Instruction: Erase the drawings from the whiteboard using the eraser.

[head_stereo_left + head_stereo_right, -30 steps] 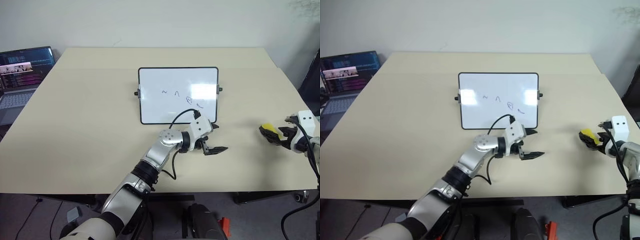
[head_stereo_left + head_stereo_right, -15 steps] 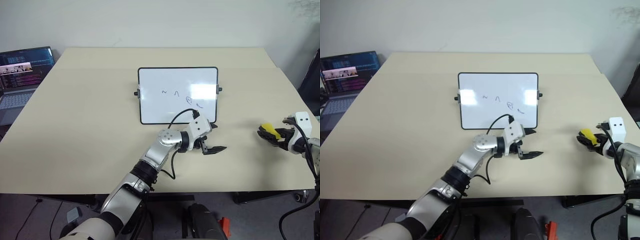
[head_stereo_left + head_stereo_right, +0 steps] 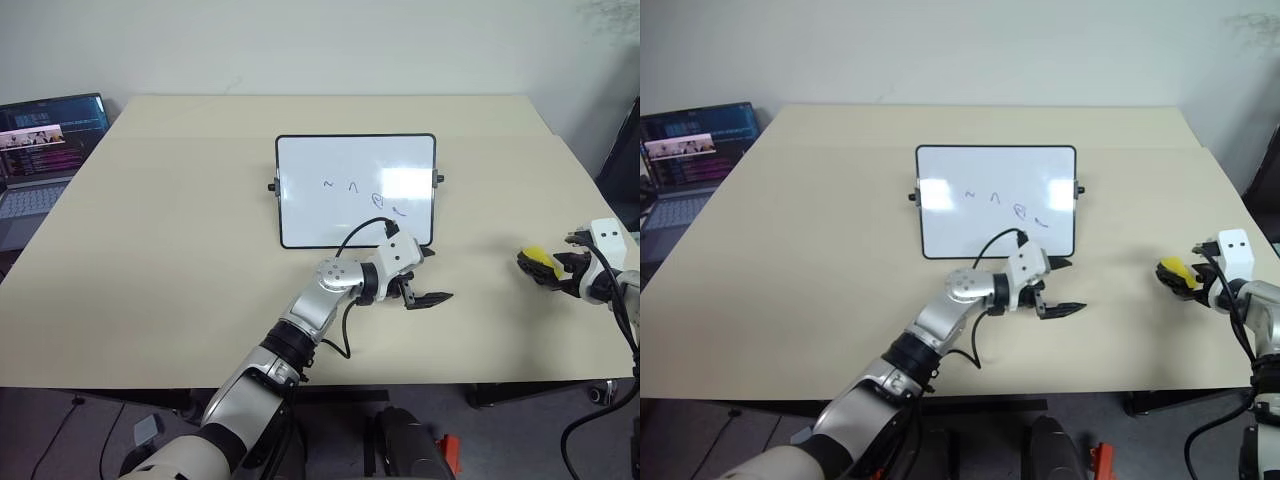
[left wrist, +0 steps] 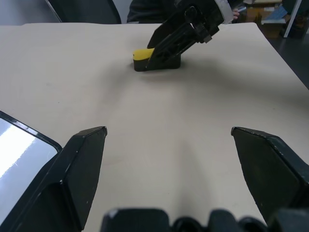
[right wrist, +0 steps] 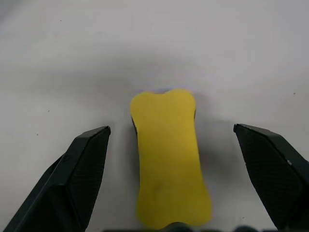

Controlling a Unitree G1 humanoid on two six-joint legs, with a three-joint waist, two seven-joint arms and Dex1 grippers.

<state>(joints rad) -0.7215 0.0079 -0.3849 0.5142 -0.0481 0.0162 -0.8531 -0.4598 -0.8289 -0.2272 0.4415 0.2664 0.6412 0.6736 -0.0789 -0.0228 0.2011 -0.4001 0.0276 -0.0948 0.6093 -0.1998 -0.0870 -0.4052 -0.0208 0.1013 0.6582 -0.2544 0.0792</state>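
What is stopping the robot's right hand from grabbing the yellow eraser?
Nothing visible is in the way. The right gripper has its jaws wide open, one on each side of the eraser, which lies flat on the table. Bare tabletop lies between the eraser and the whiteboard.

Yellow eraser [image 5: 169, 157] flat on table, whiteboard [image 3: 355, 189] w/ blue drawings [image 3: 365, 188].

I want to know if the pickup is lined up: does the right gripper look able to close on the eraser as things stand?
Probably yes. The right gripper is open, with the eraser lying lengthwise between its two fingers on the bare table, nothing in between.
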